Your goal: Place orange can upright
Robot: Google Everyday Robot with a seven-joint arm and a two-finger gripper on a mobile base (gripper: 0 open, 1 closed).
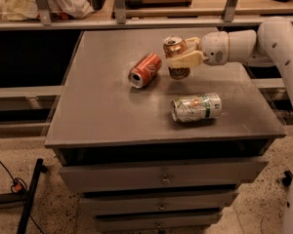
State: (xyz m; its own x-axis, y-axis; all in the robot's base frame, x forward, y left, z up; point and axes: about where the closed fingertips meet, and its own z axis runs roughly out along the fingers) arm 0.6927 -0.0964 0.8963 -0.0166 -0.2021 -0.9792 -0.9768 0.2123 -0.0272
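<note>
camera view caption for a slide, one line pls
Gripper grips the orange can nearly upright over the table; red can and green can lie on their sides.

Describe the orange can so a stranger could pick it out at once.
On the grey table, toward the back, the robot's tool grips one can. That is the orange can: mottled gold-brown, nearly upright, silver top showing. The red can and the green can both lie on their sides, untouched.
</note>
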